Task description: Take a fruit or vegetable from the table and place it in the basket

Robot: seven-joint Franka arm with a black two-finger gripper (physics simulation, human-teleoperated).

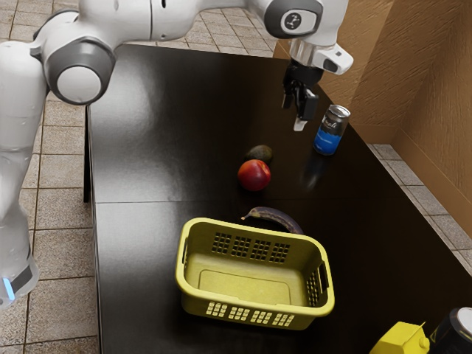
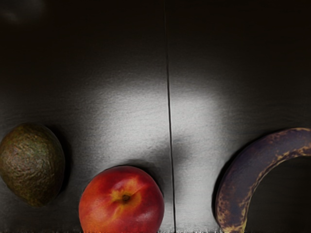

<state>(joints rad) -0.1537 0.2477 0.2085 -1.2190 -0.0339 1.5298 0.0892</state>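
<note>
Gripper, one: fingers parted, suspended above the table. Peach, red, one: placed on the table near one dark avocado. Banana, browned, one: laid just beside the yellow basket. Can, blue-and-silver, one: stood upright.

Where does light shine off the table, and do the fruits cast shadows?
Exterior view: pale sheen on the glossy black table toward the exterior view's left; wrist view: bright glare across its seam, dark shadow beside the round red-orange fruit.
</note>
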